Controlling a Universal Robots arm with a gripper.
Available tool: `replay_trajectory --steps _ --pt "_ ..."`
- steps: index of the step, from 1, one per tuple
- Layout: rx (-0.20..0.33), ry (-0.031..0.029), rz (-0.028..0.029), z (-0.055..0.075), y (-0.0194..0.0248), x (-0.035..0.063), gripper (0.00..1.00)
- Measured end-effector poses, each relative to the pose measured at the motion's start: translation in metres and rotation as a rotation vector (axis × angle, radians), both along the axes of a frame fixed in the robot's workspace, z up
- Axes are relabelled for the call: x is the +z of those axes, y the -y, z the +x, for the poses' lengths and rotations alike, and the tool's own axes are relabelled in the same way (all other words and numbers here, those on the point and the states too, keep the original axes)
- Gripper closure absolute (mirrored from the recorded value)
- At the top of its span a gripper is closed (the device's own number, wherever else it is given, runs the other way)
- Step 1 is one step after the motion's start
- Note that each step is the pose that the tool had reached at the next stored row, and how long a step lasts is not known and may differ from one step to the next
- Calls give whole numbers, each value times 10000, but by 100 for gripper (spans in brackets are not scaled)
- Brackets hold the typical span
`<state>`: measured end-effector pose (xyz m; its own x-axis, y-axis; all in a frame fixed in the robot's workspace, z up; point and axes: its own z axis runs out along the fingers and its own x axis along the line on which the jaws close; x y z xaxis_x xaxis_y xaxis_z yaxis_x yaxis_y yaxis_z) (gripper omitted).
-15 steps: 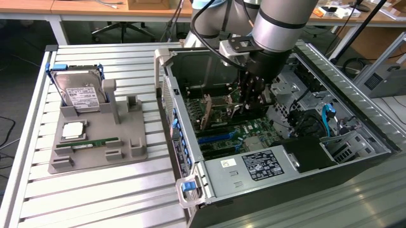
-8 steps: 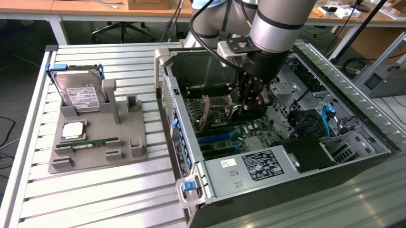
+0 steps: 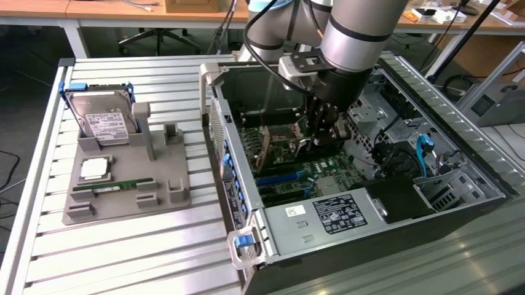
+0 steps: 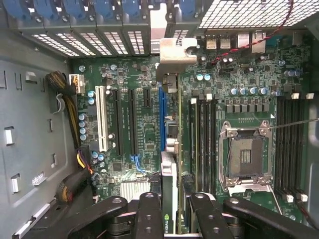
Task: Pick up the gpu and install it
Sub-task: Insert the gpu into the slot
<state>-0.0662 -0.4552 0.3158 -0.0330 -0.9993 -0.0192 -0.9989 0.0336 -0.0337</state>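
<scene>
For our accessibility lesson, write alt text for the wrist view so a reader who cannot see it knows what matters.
A robot gripper holds a graphics card edge-on above a computer motherboard, to the right of a blue expansion slot; the card's silver bracket reaches toward the case's rear slots. An empty processor socket lies beside it.

The card edge I hold, the gpu (image 4: 169, 199), bears a green NVIDIA logo. White labels on the hard drive (image 3: 105, 123) and the power supply (image 3: 328, 215) carry print too small to read.
</scene>
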Motion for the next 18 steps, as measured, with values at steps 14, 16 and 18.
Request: replay_trajectory --steps 14,16,18 --pt "-51 0 -454 -89 -3 -66 73" --pt "-52 0 -454 -109 -3 -90 73" --pt "-52 0 -457 -115 -3 -117 73"
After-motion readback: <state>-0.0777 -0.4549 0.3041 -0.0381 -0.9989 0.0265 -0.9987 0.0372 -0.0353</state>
